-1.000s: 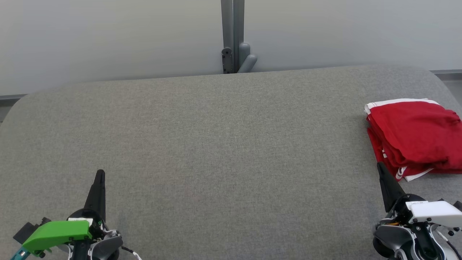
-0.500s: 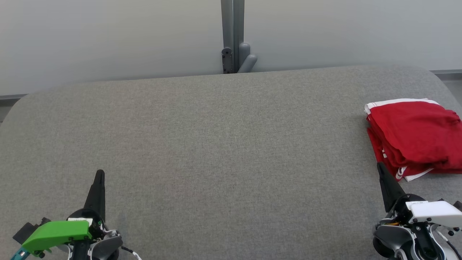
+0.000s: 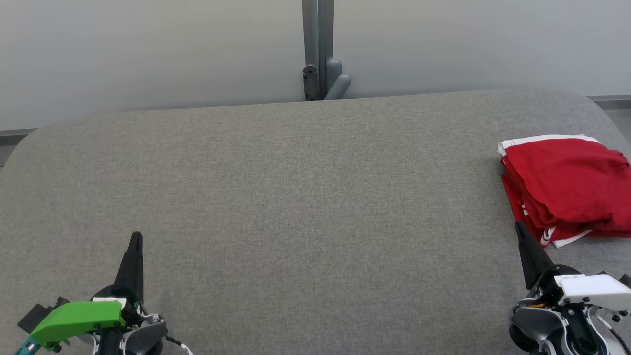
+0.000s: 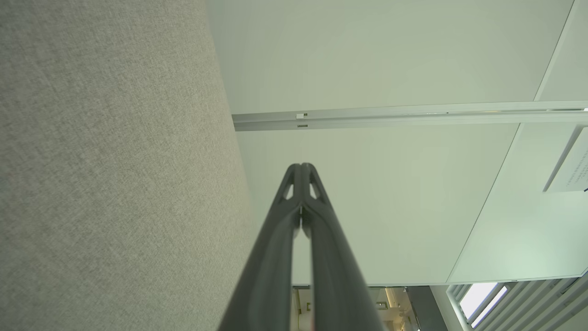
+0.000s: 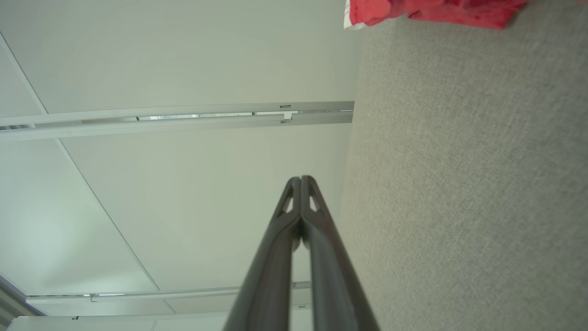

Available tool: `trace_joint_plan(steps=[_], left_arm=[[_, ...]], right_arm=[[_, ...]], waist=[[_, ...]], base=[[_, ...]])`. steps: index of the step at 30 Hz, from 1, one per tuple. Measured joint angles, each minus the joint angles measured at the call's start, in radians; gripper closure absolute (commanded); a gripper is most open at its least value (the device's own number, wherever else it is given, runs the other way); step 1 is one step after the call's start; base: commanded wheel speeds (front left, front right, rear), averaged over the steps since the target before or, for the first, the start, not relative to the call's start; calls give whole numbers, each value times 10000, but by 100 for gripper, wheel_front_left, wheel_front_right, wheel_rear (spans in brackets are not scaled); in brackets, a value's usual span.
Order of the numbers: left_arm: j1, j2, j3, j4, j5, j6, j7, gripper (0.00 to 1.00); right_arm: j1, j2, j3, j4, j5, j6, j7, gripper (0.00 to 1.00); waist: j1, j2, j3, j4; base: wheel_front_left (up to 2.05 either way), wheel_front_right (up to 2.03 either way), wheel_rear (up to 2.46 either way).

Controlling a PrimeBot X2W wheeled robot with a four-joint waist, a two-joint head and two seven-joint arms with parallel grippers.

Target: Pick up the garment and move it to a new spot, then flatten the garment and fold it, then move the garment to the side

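Garment just beyond right gripper

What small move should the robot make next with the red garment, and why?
Probably none: the red folded garment already lies at the right side of the grey table, and the left pincer and right pincer are shut and empty.

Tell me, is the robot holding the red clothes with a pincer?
No, nothing is held. The left pincer and the right pincer are both shut and empty. The red garment lies folded on the grey table.
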Motion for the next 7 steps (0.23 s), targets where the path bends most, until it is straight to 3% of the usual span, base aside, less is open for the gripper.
trace_joint_plan(steps=[7], left_arm=[[0, -4, 8, 0, 2, -2, 0, 100]], right_arm=[[0, 0, 0, 0, 0, 0, 0, 100]], waist=[[0, 0, 0, 0]], base=[[0, 0, 0]])
